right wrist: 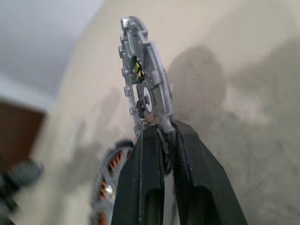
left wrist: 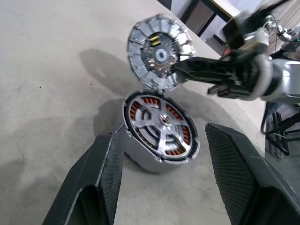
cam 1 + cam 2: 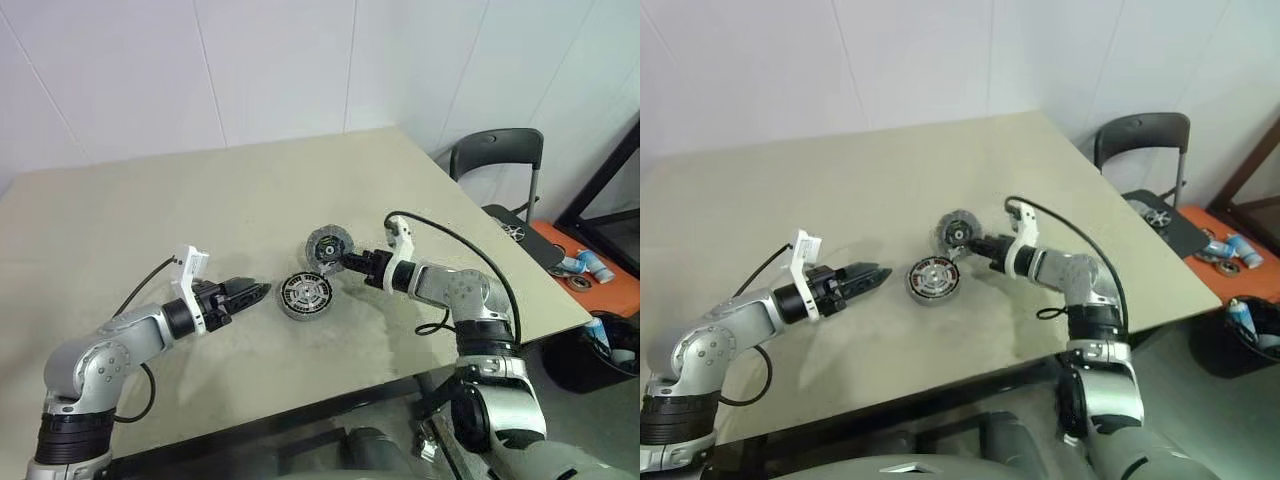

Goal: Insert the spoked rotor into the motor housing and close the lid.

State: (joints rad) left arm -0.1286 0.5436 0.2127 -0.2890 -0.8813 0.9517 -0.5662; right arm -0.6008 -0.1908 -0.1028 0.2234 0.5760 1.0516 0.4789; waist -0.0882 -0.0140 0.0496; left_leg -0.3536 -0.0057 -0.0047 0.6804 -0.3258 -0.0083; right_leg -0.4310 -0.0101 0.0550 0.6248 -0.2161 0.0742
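While clamped, ribbed lid (image 2: 157,52) apparently tilted.

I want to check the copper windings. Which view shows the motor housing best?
The left wrist view: the motor housing lies close, its face and copper windings plain. Both eye views show it small on the table; the right wrist view shows just its blurred edge.

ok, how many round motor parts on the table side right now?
2: the motor housing on the table between the grippers, and the lid held upright by the right gripper.
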